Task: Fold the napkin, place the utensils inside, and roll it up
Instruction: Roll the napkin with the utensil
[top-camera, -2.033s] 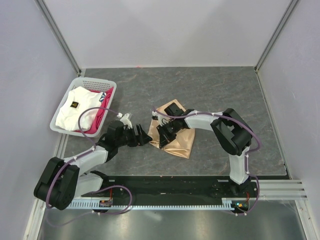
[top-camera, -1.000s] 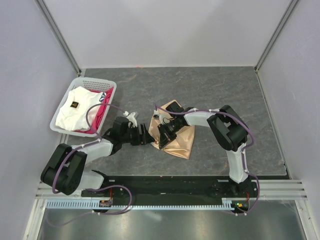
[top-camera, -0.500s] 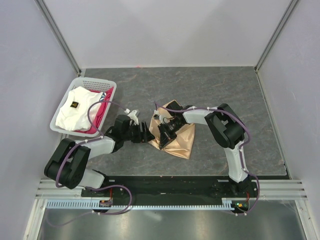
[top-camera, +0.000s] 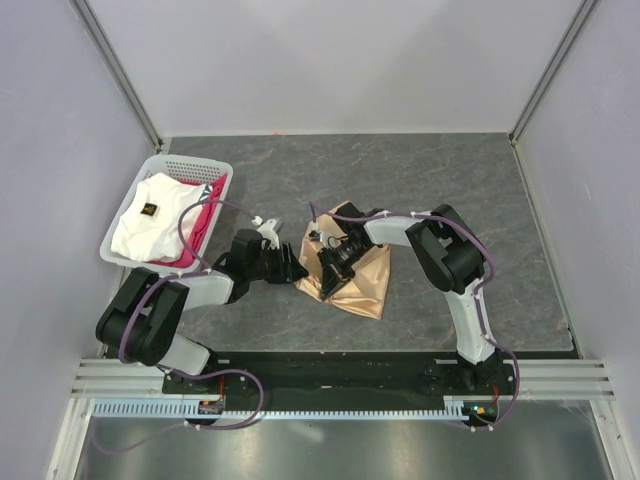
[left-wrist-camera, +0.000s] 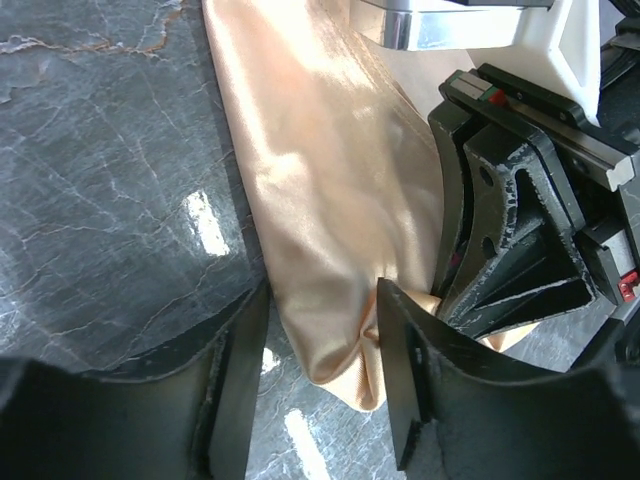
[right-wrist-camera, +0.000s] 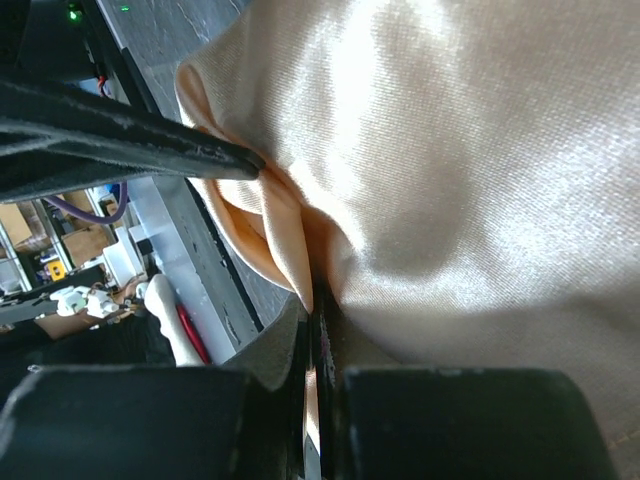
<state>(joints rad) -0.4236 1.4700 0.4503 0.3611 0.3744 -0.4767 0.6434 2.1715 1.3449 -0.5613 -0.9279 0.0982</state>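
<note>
My right fingers (right-wrist-camera: 450, 425) pinch a fold of the shiny peach-tan cloth napkin (top-camera: 366, 286); my left fingers (left-wrist-camera: 232, 385) straddle its end, part open.

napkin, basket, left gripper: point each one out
napkin (top-camera: 366, 288), top external view, bare lower right part of the cloth.
basket (top-camera: 190, 166), top external view, far perforated wall.
left gripper (left-wrist-camera: 322, 305), left wrist view, midway between its fingertips.

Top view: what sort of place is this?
Likely a robot lab test booth, not a home: plain pale walls box in a grey table, and a left arm and right arm are bolted to a black rail at its near edge.
</note>
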